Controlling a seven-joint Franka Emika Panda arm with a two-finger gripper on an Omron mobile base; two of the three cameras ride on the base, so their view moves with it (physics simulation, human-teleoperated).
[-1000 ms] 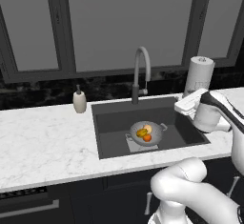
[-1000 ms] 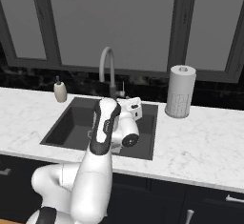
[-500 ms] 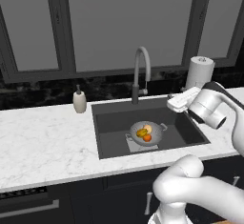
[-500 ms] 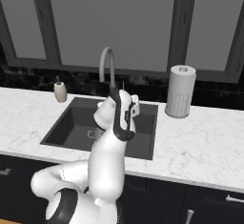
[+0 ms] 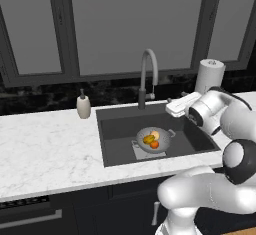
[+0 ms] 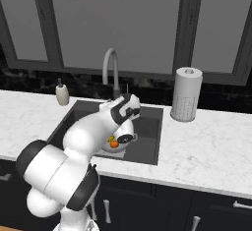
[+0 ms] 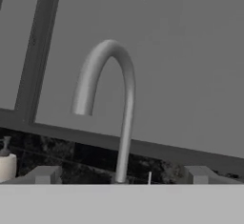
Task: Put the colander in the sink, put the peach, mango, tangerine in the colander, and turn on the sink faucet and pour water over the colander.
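The table (image 5: 45, 149) carries the sink (image 5: 117, 129). The colander (image 5: 142, 141) sits on the sink floor with the mango (image 5: 148, 139), peach (image 5: 156, 135) and tangerine (image 5: 154, 144) inside. Behind it stands the faucet (image 5: 148, 76). The gripper (image 5: 171, 106), jaws spread and empty, faces the faucet.

A white soap bottle (image 5: 83, 107) is seen upright on the white marble counter (image 5: 45, 151), near the back wall, left of the basin. A white paper towel roll (image 6: 186, 94) is stood upright on the counter's right side. Dark-framed windows (image 5: 130, 24) are set behind, dark cabinet fronts (image 6: 197, 210) below.
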